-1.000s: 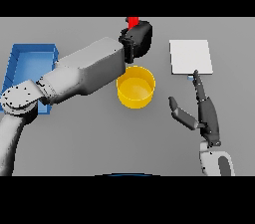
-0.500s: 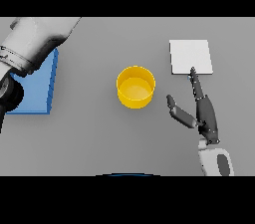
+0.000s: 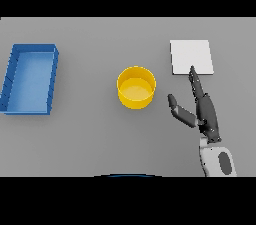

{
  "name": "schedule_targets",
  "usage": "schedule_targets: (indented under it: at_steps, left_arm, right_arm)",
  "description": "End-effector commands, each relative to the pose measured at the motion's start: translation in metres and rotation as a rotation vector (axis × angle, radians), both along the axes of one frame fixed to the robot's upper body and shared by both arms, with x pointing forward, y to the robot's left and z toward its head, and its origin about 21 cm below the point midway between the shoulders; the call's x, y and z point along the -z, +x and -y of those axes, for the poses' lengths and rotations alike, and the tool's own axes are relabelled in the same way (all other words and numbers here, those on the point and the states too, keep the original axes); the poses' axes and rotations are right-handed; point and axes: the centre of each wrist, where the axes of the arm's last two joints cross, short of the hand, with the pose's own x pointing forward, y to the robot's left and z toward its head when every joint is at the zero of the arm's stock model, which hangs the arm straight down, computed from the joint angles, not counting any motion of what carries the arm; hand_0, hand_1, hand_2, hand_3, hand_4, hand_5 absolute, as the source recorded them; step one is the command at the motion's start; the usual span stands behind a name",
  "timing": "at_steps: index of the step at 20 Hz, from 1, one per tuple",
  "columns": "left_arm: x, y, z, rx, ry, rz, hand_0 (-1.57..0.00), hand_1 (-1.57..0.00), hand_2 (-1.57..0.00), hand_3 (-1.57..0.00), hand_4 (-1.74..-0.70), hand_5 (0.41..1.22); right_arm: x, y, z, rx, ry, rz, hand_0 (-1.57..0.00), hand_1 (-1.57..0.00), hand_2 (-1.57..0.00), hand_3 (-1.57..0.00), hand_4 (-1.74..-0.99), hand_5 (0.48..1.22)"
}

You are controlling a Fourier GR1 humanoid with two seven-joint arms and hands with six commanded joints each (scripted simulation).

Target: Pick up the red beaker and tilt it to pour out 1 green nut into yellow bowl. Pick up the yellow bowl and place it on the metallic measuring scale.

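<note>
The yellow bowl (image 3: 136, 87) stands upright in the middle of the table; I cannot make out any contents. The metallic measuring scale (image 3: 191, 57), a flat pale square, lies at the back right. My right hand (image 3: 204, 110) is to the right of the bowl, just in front of the scale, fingers straight and thumb spread toward the bowl, touching nothing. The red beaker, the green nut and my left hand show nowhere in the head view.
A blue rectangular tray (image 3: 52, 80) lies at the left side of the table, with nothing visible inside it.
The left arm, which held the red beaker over the bowl, swung away to the left and has left the view with the beaker. The right hand has stayed put.
</note>
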Motion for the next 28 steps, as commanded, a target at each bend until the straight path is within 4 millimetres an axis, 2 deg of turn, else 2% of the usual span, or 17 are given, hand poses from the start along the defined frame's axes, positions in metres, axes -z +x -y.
schedule_targets:
  at_steps: [1, 4, 6, 8, 10, 12, 16, 18, 21, 23, 25, 26, 27, 28]
  left_arm:
    - [0.013, -0.001, -0.014, -0.044, -0.059, -0.001, -1.57, -1.57, -1.57, -1.52, -1.74, 1.221]
    - [0.047, -0.007, -0.046, -0.237, -0.219, -0.03, -1.57, -1.57, -1.57, -1.55, -1.74, 1.221]
    - [0.065, -0.011, -0.057, -0.313, -0.338, -0.038, -1.57, -1.57, -1.57, -1.56, -1.74, 1.221]
    - [0.082, -0.016, -0.072, -0.35, -0.407, -0.041, -1.57, -1.57, -1.57, -1.49, -1.74, 1.221]
    - [0.107, -0.022, -0.079, -0.39, -0.483, -0.067, -1.57, -1.57, -1.57, -1.43, -1.74, 1.221]
    - [0.126, -0.027, -0.084, -0.411, -0.545, -0.072, -1.57, -1.57, -1.57, -1.37, -1.74, 1.221]
    - [0.163, -0.043, -0.091, -0.462, -0.623, -0.079, -1.57, -1.57, -1.57, -1.38, -1.74, 1.221]
    - [0.18, -0.054, -0.087, -0.471, -0.655, -0.082, -1.57, -1.57, -1.57, -1.4, -1.74, 1.221]
    - [0.194, -0.076, -0.078, -0.503, -0.673, -0.117, -1.57, -1.57, -1.57, -1.38, -1.74, 1.221]
    - [0.204, -0.091, -0.069, -0.508, -0.688, -0.15, -1.57, -1.57, -1.57, -1.38, -1.74, 1.076]
    - [0.202, -0.105, -0.064, -0.504, -0.701, -0.208, -1.57, -1.57, -1.57, -1.37, -1.73, 0.955]
    - [0.203, -0.113, -0.063, -0.477, -0.689, -0.247, -1.57, -1.57, -1.57, -1.41, -1.66, 0.888]
    - [0.2, -0.117, -0.06, -0.442, -0.69, -0.266, -1.57, -1.57, -1.57, -1.37, -1.49, 0.827]
    - [0.193, -0.122, -0.061, -0.389, -0.652, -0.289, -1.57, -1.54, -1.49, -1.24, -1.31, 0.774]
  right_arm:
    - [0.001, 0.0, 0.001, -0.008, 0.005, -0.007, 0.0, 0.0, 0.0, 0.0, -1.106, 0.642]
    - [0.0, 0.003, -0.002, -0.027, 0.012, 0.003, 0.0, 0.0, 0.0, 0.0, -1.148, 0.663]
    - [0.001, 0.0, -0.002, -0.027, -0.007, -0.002, 0.0, 0.0, 0.0, 0.0, -1.165, 0.672]
    - [0.002, 0.0, -0.002, -0.031, -0.018, 0.01, 0.0, 0.0, 0.0, 0.0, -1.181, 0.687]
    - [0.003, -0.001, 0.002, -0.021, -0.042, -0.001, 0.0, 0.0, 0.0, 0.0, -1.191, 0.702]
    - [0.003, 0.0, 0.003, -0.019, -0.048, -0.001, 0.0, 0.0, 0.0, 0.0, -1.194, 0.703]
    - [0.003, 0.002, 0.005, -0.016, -0.041, 0.004, 0.0, 0.0, 0.0, 0.0, -1.205, 0.704]
    - [0.004, 0.002, 0.003, -0.02, -0.043, 0.008, 0.0, 0.0, 0.0, 0.0, -1.201, 0.696]
    - [0.004, 0.004, 0.0, -0.028, -0.038, -0.004, 0.0, 0.0, 0.0, 0.0, -1.186, 0.687]
    - [0.004, 0.004, -0.003, -0.026, -0.032, -0.013, 0.0, 0.0, 0.0, 0.0, -1.17, 0.683]
    - [0.006, 0.002, 0.001, -0.024, -0.039, -0.013, 0.0, 0.0, 0.0, 0.0, -1.168, 0.679]
    - [0.004, 0.002, 0.002, -0.024, -0.035, -0.002, 0.0, 0.0, 0.0, 0.0, -1.165, 0.678]
    - [0.006, 0.003, -0.001, -0.025, -0.039, -0.007, 0.0, 0.0, 0.0, 0.0, -1.165, 0.675]
    - [0.005, 0.004, 0.001, -0.017, -0.05, -0.006, 0.0, 0.0, 0.0, 0.0, -1.163, 0.671]
